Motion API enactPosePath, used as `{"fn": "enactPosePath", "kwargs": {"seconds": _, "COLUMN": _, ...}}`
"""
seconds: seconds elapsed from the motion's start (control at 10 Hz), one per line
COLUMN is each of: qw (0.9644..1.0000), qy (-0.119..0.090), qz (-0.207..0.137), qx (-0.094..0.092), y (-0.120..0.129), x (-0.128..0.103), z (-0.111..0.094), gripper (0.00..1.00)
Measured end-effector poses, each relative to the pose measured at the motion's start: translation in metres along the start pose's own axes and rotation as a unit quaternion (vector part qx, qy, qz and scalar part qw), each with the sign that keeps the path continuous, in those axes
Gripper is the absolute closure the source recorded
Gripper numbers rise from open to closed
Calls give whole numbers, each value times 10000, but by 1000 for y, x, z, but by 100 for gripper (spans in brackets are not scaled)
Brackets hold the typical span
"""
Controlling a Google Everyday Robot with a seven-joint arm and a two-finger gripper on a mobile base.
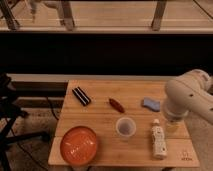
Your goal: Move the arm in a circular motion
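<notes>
Arm (187, 95): right side, bent over bench (100, 120) right edge, hanging above it (likely so sweep clears bottle (159, 140), cup (125, 127)). Gripper (172, 121): at arm tip, just beside bottle; opening cannot tell.

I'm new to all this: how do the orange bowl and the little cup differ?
The bowl is wide, shallow and orange; the cup is narrow, deeper and whitish. The bowl sits at the near left corner of the table; the cup sits near its middle. Both stand upright, open-topped. The gripper on the arm hangs right of the cup, beside the bottle.
</notes>
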Motion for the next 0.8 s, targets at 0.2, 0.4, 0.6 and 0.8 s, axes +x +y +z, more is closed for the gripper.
{"fn": "enactPosePath", "kwargs": {"seconds": 0.2, "qw": 9990, "qy": 109, "qz": 424, "qx": -1, "y": -24, "x": 35, "z": 4, "gripper": 20}}
{"fn": "enactPosePath", "kwargs": {"seconds": 0.4, "qw": 9983, "qy": 245, "qz": 537, "qx": 4, "y": -62, "x": 42, "z": 4, "gripper": 20}}
{"fn": "enactPosePath", "kwargs": {"seconds": 0.6, "qw": 9980, "qy": 367, "qz": 513, "qx": 28, "y": -98, "x": 29, "z": 2, "gripper": 20}}
{"fn": "enactPosePath", "kwargs": {"seconds": 0.8, "qw": 9981, "qy": 463, "qz": 407, "qx": 8, "y": -125, "x": 0, "z": 2, "gripper": 20}}
